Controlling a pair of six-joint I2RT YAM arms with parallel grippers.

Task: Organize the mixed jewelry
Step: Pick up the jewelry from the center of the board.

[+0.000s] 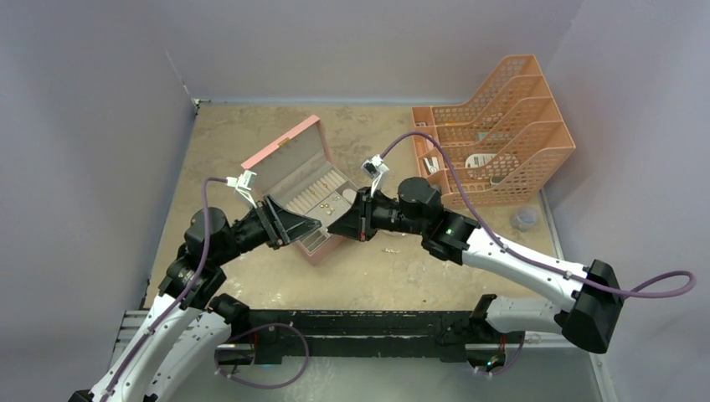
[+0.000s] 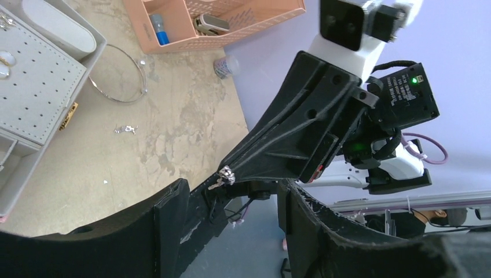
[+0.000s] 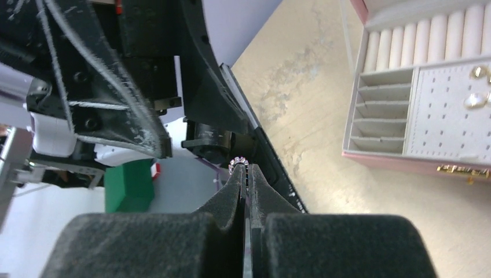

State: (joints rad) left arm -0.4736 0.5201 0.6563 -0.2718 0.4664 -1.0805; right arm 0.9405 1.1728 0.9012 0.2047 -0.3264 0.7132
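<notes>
A stone-set ring point(image 3: 239, 161) sits pinched at the tip of the right gripper point(image 3: 244, 172), jaws clamped on it, held above the tabletop point(image 3: 324, 104) just off the open box point(image 3: 405, 160). The left gripper point(image 2: 231, 202) faces it, jaws apart. Beside the box lie a hoop point(image 2: 143, 78) and a chain piece point(image 2: 125, 129). Gold rings point(image 3: 478, 72) rest on the box's dotted panel.

Right hand point(image 3: 246, 174) pinching small studded ring point(image 3: 238, 161); pink box point(image 3: 399, 159) beyond
</notes>
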